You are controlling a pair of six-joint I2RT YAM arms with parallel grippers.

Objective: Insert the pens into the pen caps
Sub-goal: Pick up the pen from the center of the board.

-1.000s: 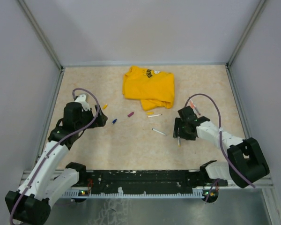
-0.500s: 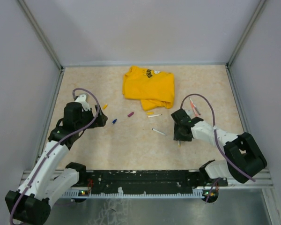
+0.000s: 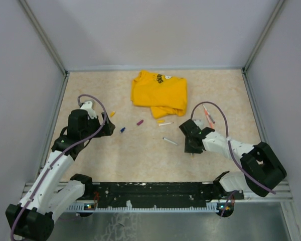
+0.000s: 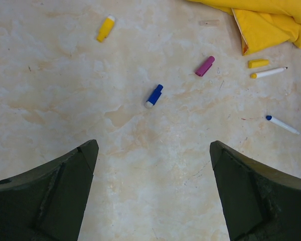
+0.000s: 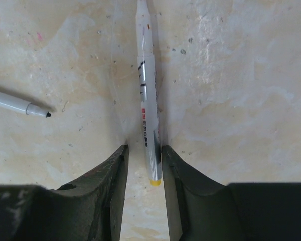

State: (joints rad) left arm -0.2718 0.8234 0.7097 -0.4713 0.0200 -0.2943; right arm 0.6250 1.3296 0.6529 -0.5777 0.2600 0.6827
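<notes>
Left tool point(image 4: 153, 145): fingers wide apart, holding nothing. It hangs over the left side of the counter point(image 3: 140, 163).
Right tool point(image 5: 143, 148): narrow, low over the right half of the counter, one finger on each side of a pen. A sliver of counter shows beside the pen, so it is not pinched yet.
Straddled pen point(image 5: 148, 100): white barrel, yellow end nearest the tool, flat on the counter.
Other pens: blue-tipped pen point(image 4: 282, 124) just beside the right tool, toward the middle; yellow-tipped pen point(image 4: 268, 73) near the shirt; reddish pen point(image 3: 208, 117) toward the right edge.
Caps: yellow cap point(image 4: 105, 28), blue cap point(image 4: 153, 96) and magenta cap point(image 4: 204, 66) scattered left of middle — second yellow cap point(image 4: 258, 63) just beside the yellow-tipped pen.
Shirt point(image 3: 159, 93): yellow, folded, middle toward the far edge.
</notes>
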